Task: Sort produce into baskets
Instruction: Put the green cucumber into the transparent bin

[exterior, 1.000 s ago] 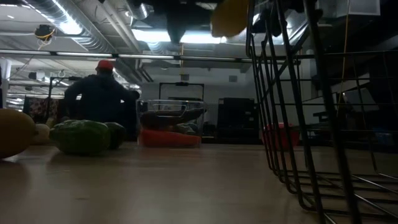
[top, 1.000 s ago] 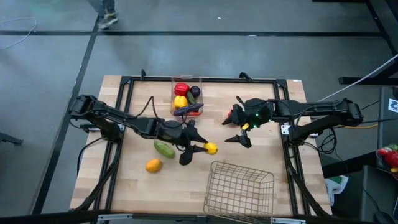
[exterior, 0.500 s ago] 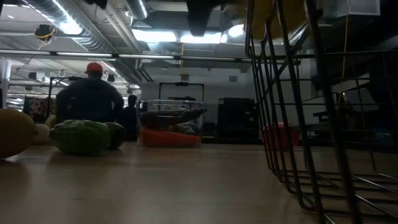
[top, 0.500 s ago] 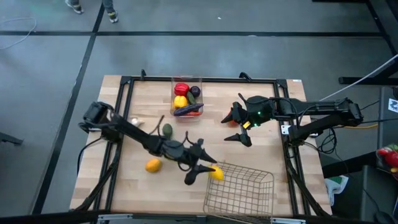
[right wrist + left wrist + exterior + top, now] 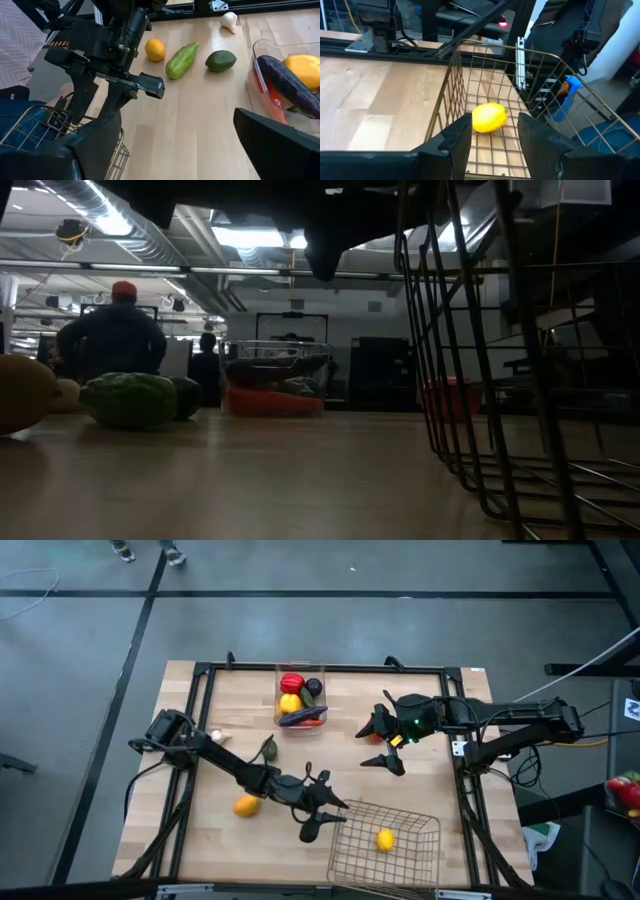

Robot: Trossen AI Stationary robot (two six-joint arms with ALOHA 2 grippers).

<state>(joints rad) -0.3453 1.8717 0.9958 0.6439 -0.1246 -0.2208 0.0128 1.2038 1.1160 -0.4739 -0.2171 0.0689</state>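
Produce is split across three locations. A yellow lemon (image 5: 385, 839) lies on the floor of the wire-mesh basket (image 5: 420, 821), in the lower right of the high view. In the left wrist view the lemon (image 5: 489, 117) rests on the mesh beyond the gripper's two dark fingers (image 5: 454, 138).

The left gripper (image 5: 320, 817) sits just beside the basket's left rim, lower centre of the high view. Its fingers are spread apart and hold nothing.

The clear plastic bin (image 5: 322, 671) stands at the upper centre of the bench (image 5: 440, 790). It contains a red piece (image 5: 292, 682), a yellow piece (image 5: 290, 703), a dark purple eggplant (image 5: 301, 717) and other items too packed together to tell apart.

Loose on the bench, left of centre in the high view:
- an orange (image 5: 246, 805), lower left;
- a dark green avocado (image 5: 269, 749), near the left arm;
- a white garlic bulb (image 5: 215, 736), near the left edge.

The right wrist view also shows a light green cucumber (image 5: 182, 60) between the orange (image 5: 155, 49) and the avocado (image 5: 220, 60).

The right gripper (image 5: 385, 747) waits right of the bin, in the upper right quarter of the high view. Its fingers are spread wide and hold nothing.

A person (image 5: 110, 340) shows at the left of the low view, beyond the bench.
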